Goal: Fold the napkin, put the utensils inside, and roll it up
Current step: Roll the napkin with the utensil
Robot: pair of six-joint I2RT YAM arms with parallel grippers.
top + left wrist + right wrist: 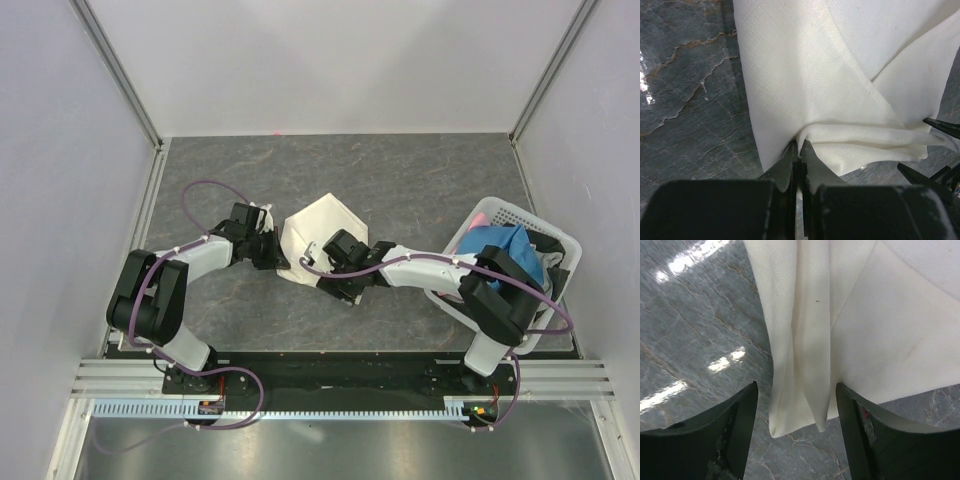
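L fingers (786, 169) tight on napkin (805, 75) fold, R fingers (742, 422) wide astride edge

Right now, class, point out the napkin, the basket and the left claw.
napkin (325, 222): top view, middle of the cloth.
basket (515, 212): top view, far white rim.
left claw (799, 146): left wrist view, fingertips, shut on the napkin's fold.

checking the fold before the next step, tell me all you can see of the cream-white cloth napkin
The cream-white cloth napkin is plain, soft woven fabric, partly folded into an uneven layered shape. It lies on the grey marbled tabletop. The left gripper pinches one bunched edge; the open right gripper straddles a folded corner without gripping.
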